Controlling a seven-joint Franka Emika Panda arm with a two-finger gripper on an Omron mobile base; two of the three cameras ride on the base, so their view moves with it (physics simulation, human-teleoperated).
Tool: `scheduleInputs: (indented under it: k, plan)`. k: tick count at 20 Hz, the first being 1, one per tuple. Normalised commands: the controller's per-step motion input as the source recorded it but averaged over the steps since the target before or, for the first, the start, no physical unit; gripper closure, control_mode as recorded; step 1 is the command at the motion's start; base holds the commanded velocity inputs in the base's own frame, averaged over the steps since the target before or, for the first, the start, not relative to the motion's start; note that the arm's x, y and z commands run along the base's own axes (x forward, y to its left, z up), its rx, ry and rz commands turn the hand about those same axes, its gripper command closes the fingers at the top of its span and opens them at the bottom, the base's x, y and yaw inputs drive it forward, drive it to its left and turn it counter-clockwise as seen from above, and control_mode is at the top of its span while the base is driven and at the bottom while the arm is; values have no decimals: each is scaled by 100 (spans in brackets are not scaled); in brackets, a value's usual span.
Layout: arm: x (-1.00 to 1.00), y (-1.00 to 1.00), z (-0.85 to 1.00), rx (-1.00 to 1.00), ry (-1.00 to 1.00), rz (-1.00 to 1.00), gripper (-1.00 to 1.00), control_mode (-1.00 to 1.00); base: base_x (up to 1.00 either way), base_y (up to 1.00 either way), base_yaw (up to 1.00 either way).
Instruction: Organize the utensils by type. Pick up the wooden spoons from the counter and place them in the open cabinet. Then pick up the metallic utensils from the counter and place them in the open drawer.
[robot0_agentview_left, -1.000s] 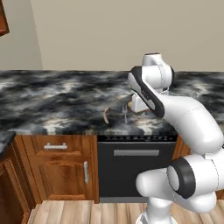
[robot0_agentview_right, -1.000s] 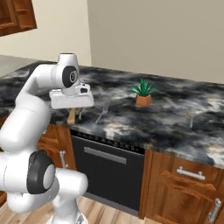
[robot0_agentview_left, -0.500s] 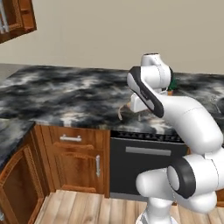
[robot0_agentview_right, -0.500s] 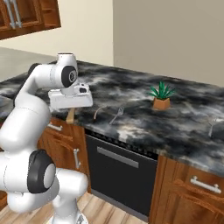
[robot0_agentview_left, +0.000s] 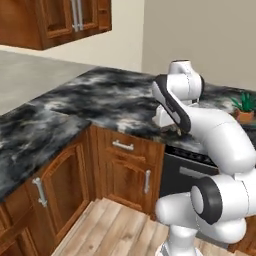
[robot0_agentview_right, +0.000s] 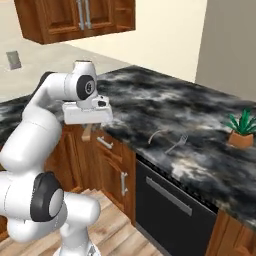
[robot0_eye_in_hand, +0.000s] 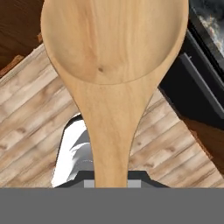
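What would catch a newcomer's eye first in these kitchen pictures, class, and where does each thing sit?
First, the big wooden spoon, bowl up, looming in the hand view with its handle running down to the fingers over plank flooring. Next, the white arm bent in front of the black marbled counter. Then the metal fork and a thin bent wooden utensil lying side by side on that counter, with a potted plant further right.

The arm (robot0_agentview_left: 220, 140) is built of glossy white, rounded shells, thick and tube-like, with dark grey to black rings at the joints. A large black disc caps the joint low on its body, a smaller one sits near the top. The end effector (robot0_agentview_right: 88, 131) hangs from a boxy white block.
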Motion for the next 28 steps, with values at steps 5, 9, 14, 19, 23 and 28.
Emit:
scheduleInputs:
  k: [5, 9, 14, 19, 23, 28]
  plan:
    - [0, 0, 0, 0, 0, 0, 100, 100, -19, -9, 96]
    - [0, 0, 0, 0, 0, 0, 100, 100, -6, -12, 88]
    - [0, 0, 0, 0, 0, 0, 100, 100, 0, -9, 81]
    - [0, 0, 0, 0, 0, 0, 100, 100, 0, -6, 82]
    - [0, 0, 0, 0, 0, 0, 100, 100, 0, -6, 86]
    - [0, 0, 0, 0, 0, 0, 100, 100, 0, -6, 86]
